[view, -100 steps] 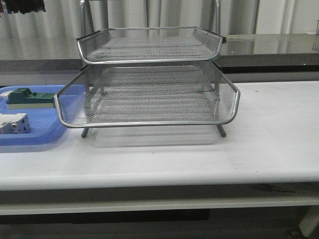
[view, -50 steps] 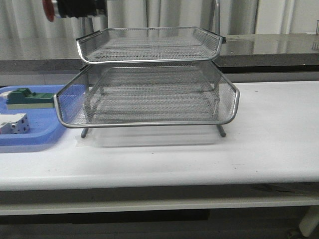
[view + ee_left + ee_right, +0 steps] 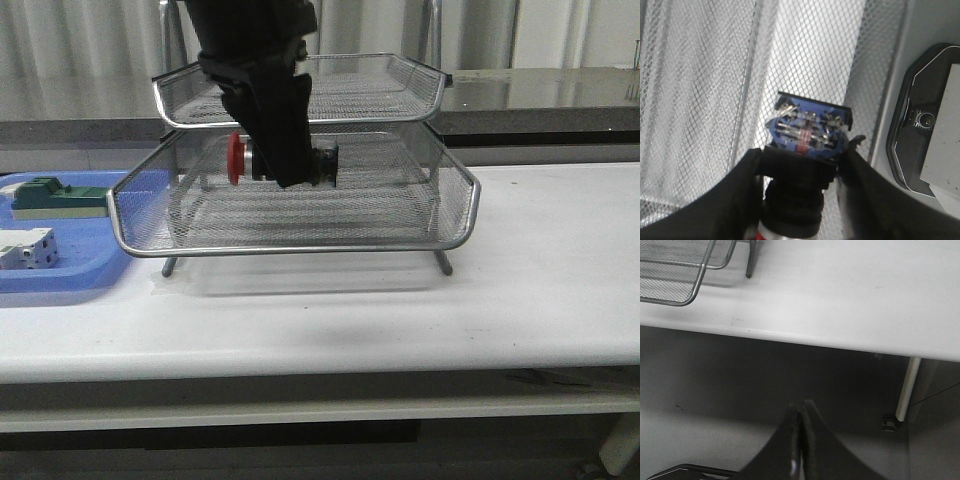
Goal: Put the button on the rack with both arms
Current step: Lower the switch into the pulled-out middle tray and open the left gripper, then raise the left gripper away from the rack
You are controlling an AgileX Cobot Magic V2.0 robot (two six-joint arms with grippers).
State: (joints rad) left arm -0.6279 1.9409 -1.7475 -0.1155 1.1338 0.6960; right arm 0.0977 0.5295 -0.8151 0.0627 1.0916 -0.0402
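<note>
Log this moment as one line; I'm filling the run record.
left gripper: shut on button | button: held over rack lower tier, unreleased | right gripper: shut, empty, above table height

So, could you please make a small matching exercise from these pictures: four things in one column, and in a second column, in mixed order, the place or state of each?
Things:
1. button
2. right gripper
3. green block
4. rack

Places or states:
A. shut on nothing, raised beside the table's edge
B. lying in the blue tray
C. standing on the white table on thin legs
D. held by the left gripper over the rack's lower tier

Pairs: 1-D, 2-A, 3-B, 4-C
</note>
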